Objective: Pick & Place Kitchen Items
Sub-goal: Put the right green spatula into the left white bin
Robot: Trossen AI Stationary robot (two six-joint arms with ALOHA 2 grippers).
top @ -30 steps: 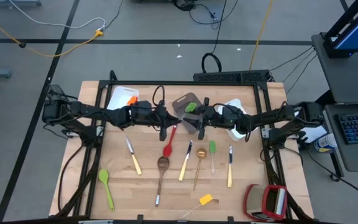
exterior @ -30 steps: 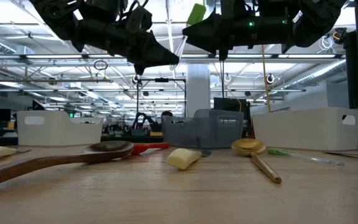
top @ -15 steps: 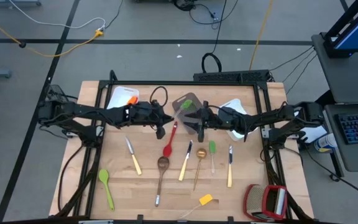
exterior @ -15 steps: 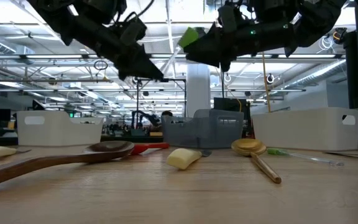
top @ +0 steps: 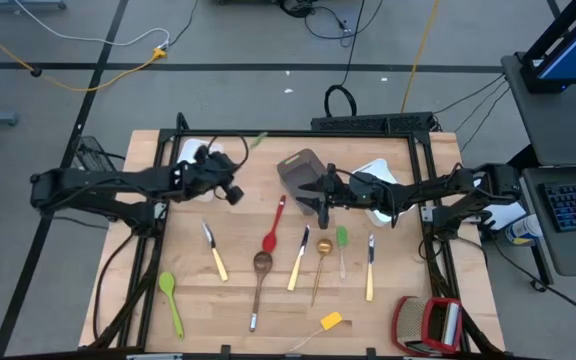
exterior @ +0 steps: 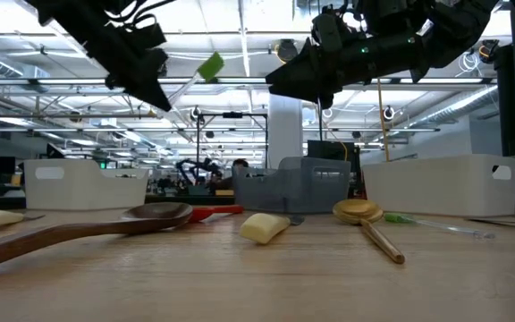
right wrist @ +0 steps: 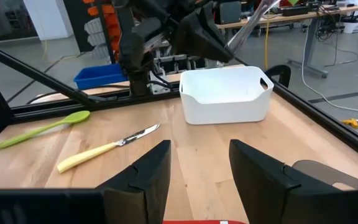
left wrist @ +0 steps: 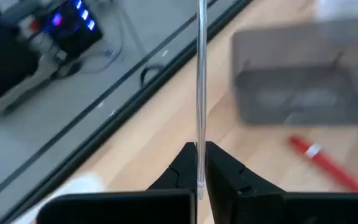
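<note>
We read the high view from its left edge across. The left gripper (top: 236, 194) hangs in the upper left part of the table, just beside the white bin (top: 190, 153), its fingers pinched tight on the thin clear handle of a green-headed spatula (top: 259, 139); the left wrist view shows that handle running straight up from between the closed fingertips (left wrist: 188, 163), and in the low view the green head (exterior: 210, 65) rides high in the air, left of centre. We judge the step in hand to be the carry: one utensil lifted off the table and on its way to a bin. Which bin is meant we cannot tell; the white one lies nearest, the grey bin (top: 301, 171) sits at upper centre. The next move calls for bringing the long handle over a bin's opening, lowering or tipping it so the whole length goes inside, then letting go. Below, in the middle band of the frame, the remaining items lie flat: a green spoon (top: 171, 302) at lower left, a pale-handled knife (top: 213, 251), a wooden spoon (top: 260, 277), a red spoon (top: 273, 226), a gold spoon (top: 321, 263), a small yellow piece (top: 330, 320). Right of centre the right gripper (top: 321, 197) waits beside the grey bin, fingers apart and holding nothing, as the right wrist view confirms.
</note>
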